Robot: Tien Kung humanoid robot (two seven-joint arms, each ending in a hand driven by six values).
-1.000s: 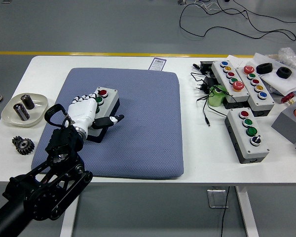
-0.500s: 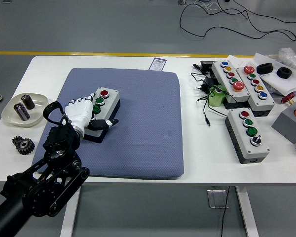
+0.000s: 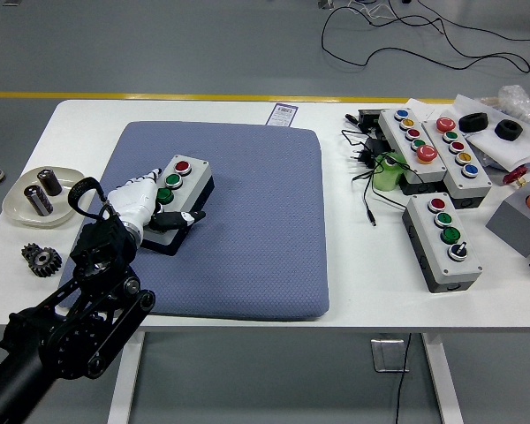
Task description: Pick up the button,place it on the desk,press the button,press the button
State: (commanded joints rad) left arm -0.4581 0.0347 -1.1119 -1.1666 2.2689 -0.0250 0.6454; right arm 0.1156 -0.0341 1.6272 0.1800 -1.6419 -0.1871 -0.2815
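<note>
A small grey button box [image 3: 189,176] with a red button [image 3: 182,165] and two green buttons lies on the left part of the blue mat [image 3: 247,230]. My left hand [image 3: 159,208], white-fingered on a black arm, sits over the box's near end. Its fingers lie along the box's left side up to the green buttons, and the thumb [image 3: 189,216] reaches across the near right side, so the hand clasps the box. The box rests on the mat. My right arm is out of view.
A shallow dish [image 3: 16,210] with two dark cylinders and a black gear [image 3: 41,260] lie at the left table edge. Three more button boxes [image 3: 443,240], black cables [image 3: 371,181] and a grey block [image 3: 515,223] crowd the right side.
My left hand has drawn back toward the near left, uncovering more of the box's top. The box has shifted slightly left with it.
</note>
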